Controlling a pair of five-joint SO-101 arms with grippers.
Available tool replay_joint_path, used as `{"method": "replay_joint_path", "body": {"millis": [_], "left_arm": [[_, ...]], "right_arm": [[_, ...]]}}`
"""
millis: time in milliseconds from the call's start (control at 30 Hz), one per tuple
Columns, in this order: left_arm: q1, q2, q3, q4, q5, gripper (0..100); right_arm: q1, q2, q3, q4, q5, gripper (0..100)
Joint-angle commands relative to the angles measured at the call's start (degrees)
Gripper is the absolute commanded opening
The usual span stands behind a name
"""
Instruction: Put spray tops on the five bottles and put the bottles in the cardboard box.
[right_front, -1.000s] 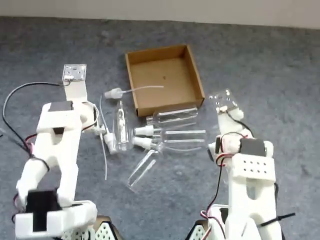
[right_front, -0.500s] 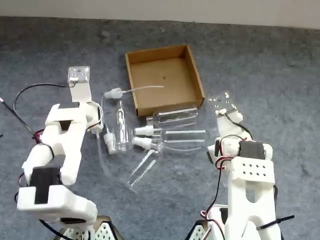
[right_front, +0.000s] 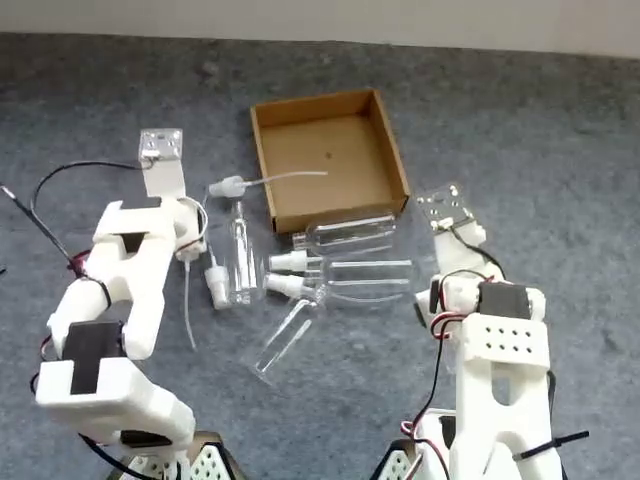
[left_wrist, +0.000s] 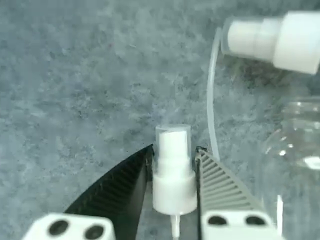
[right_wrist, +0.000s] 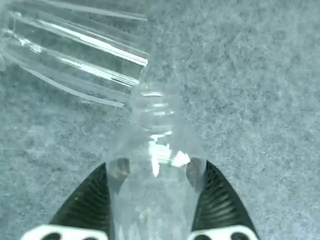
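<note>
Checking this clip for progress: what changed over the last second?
The left gripper lowered and closed on a spray top beside the lying bottles, with its tube trailing. The right gripper stayed shut on an open bottle and barely shifted. The cardboard box and those bottles stayed put.

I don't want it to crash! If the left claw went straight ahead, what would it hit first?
Probably just the grey carpet. The left claw, shut on a spray top, points at bare carpet. A second spray top lies off to one side, seemingly out of that line.
</note>
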Motion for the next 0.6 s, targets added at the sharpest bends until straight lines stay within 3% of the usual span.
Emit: {"method": "replay_joint_path", "body": {"millis": [0,100,267,367,567], "left_arm": [[-0.7,-0.4,-10.8,9.6,0.4,1],[-2.9,-1.7,-19.5,17.8,0.5,1],[-3.0,-14.6,-26.9,28.0,2.1,1],[-3.1,-27.3,-25.6,29.6,3.6,1],[-0.8,-50.3,-15.3,27.0,4.9,1]], "right_arm": [[-0.7,-2.0,-1.0,-1.0,-0.2,0.4],[-3.8,-2.0,-1.6,-1.5,-0.2,0.4],[-15.0,-2.0,-3.5,-11.2,-0.6,0.4],[-21.5,-2.0,-3.5,-18.5,-1.0,0.4],[-33.1,-2.0,-3.0,-28.1,-10.5,0.4]]}}
